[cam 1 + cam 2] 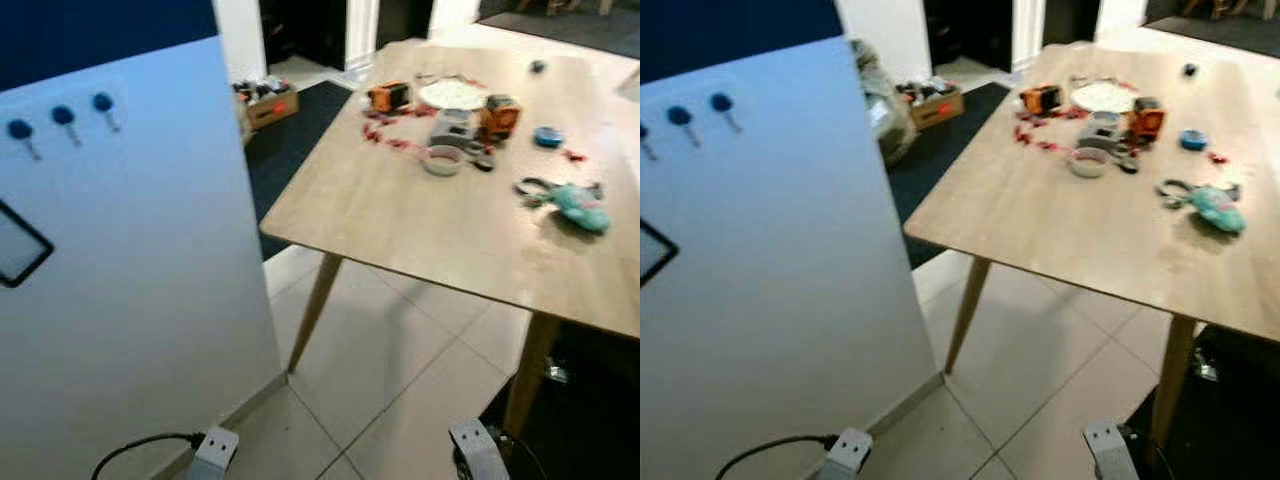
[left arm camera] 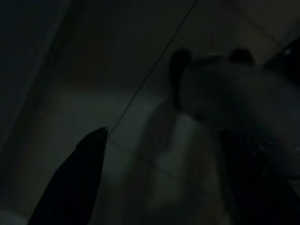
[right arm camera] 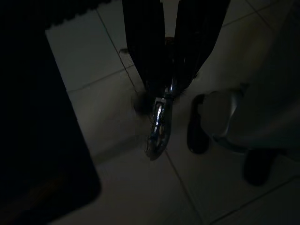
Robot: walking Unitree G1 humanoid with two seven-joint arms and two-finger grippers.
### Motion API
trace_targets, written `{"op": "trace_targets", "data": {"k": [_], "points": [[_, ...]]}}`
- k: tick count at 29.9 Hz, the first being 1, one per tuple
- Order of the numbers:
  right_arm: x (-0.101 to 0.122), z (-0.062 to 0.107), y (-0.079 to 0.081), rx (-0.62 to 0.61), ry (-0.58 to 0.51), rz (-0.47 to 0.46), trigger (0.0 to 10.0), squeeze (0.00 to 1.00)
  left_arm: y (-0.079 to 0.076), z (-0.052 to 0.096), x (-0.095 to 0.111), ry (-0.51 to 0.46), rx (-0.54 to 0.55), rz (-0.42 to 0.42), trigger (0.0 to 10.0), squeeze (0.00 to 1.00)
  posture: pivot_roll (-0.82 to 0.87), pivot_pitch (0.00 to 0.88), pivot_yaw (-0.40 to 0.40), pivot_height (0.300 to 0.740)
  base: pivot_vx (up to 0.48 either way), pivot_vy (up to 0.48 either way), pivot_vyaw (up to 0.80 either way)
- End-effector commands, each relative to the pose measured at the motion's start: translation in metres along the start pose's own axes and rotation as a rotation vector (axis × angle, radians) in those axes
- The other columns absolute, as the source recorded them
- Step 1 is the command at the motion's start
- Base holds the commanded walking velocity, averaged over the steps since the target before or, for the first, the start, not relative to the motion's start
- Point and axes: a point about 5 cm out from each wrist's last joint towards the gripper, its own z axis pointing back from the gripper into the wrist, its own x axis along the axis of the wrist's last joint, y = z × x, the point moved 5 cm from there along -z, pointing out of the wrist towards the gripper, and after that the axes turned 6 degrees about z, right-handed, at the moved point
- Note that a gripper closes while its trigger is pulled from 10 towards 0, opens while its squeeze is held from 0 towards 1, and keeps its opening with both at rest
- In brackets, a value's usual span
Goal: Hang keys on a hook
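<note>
Low at the robot's right side, the right gripper (image 3: 171, 70) has its two black fingers pressed together on the keys (image 3: 158, 124), whose metal clip dangles lengthwise below the fingertips over pale floor tiles (image 3: 117, 154). The right arm (image 1: 475, 450) and the left arm (image 1: 212, 450) both hang at the lower edge of the head view, near the floor. The left gripper (image 2: 164, 178) hangs idle in deep shade with its fingers spread apart and nothing between them. The target lies up and to the robot's left: three blue hooks (image 1: 62, 116) stand in a row high on a white panel (image 1: 150, 280), their pegs slanting downward, with a dark-framed diamond shape (image 1: 18, 247) lower on the same face. The left arm is the nearer one to the panel, yet the keys are with the right, so the coming move probably calls for a raise and a reach across toward the hooks, or a turn of the body to face them. Farther off to the right stands a wooden table (image 1: 400, 220) carrying a turquoise soft toy (image 1: 578, 206), a white plate (image 1: 452, 94) and small orange items (image 1: 390, 96), and beyond it a cardboard box (image 1: 270, 105) on dark carpet.
</note>
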Motion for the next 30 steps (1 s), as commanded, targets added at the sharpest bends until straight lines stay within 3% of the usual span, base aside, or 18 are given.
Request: {"op": "trace_targets", "data": {"k": [1,30], "points": [[-0.0056,0.0001,0.002,0.007,0.013,0.003,10.0,0.0,-0.0065,-0.0001,-0.0157,0.058,-0.021,-0.008,10.0,0.0,-0.09,0.041,0.031,0.74,0.0,0.0,0.79],[-0.0051,0.0,0.0058,0.029,0.0,-0.003,10.0,0.0,-0.0066,0.0005,-0.0205,0.085,-0.027,-0.04,10.0,0.0,-0.1,0.048,0.047,0.74,0.0,0.0,0.79]]}}
